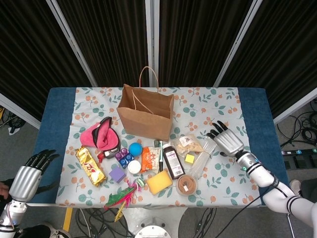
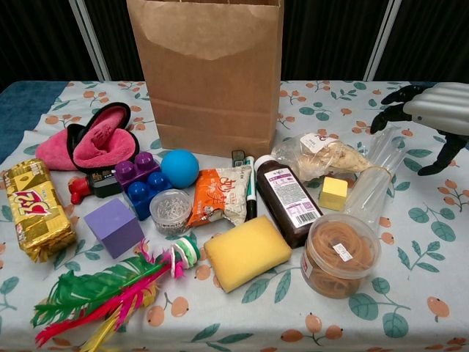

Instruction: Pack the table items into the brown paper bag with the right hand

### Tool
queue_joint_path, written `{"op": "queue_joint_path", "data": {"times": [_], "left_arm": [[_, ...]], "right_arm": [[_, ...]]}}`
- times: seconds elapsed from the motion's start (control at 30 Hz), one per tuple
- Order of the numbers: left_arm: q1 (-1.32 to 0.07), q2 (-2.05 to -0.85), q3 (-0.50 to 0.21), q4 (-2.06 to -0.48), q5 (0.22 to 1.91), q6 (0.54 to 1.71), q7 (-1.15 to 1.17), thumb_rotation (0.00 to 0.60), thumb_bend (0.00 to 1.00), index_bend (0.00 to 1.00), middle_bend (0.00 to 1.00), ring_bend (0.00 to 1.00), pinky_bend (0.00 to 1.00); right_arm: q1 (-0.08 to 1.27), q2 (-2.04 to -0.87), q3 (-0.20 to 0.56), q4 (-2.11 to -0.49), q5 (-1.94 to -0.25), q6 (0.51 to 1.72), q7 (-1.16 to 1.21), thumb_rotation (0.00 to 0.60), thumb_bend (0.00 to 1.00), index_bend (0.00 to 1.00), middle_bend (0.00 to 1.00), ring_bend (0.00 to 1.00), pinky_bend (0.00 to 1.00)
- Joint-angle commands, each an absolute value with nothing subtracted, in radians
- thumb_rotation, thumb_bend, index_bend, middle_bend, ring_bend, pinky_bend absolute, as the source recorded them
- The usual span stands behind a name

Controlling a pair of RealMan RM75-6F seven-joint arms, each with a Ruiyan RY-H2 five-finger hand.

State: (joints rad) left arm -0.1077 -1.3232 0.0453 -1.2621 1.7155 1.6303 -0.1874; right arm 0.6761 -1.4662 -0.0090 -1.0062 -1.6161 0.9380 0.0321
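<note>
The brown paper bag (image 1: 145,112) (image 2: 207,73) stands upright and open at the back middle of the table. In front of it lie many items: pink slipper (image 1: 99,134) (image 2: 99,138), gold snack pack (image 1: 90,166) (image 2: 37,209), blue ball (image 1: 135,149) (image 2: 179,168), dark bottle (image 1: 174,161) (image 2: 288,199), yellow sponge (image 1: 159,182) (image 2: 246,251), clear tube (image 1: 203,157) (image 2: 375,183). My right hand (image 1: 226,139) (image 2: 429,110) hovers open just right of the clear tube, holding nothing. My left hand (image 1: 29,174) hangs open off the table's left front corner.
Also on the floral tablecloth (image 1: 225,104): purple cube (image 2: 113,226), purple and blue blocks (image 2: 141,181), rubber-band tub (image 2: 340,254), feather toy (image 2: 110,292), orange snack bag (image 2: 218,198), yellow cube (image 2: 333,193), plastic bag of nuts (image 2: 322,155). Dark curtains stand behind the table.
</note>
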Motion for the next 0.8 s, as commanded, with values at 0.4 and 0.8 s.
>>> {"op": "queue_joint_path", "data": {"times": [0.4,0.8], "left_arm": [[-0.110,-1.330,0.042,-1.238,1.707,1.630,-0.197,0.600,0.11,0.26,0.27,0.17,0.25],[-0.108,-1.329,0.048,-1.248,1.714,1.634,-0.193,0.600,0.11,0.26,0.27,0.17,0.25]], "right_arm": [[0.708,-1.560,-0.030,-0.892,-1.620,0.901,0.070,0.600,0.00,0.29,0.25,0.05,0.00],[0.676,-1.566,-0.029,-0.884,-1.631,1.012,0.027,0.600,0.15,0.67,0.49,0.35,0.20]]}}
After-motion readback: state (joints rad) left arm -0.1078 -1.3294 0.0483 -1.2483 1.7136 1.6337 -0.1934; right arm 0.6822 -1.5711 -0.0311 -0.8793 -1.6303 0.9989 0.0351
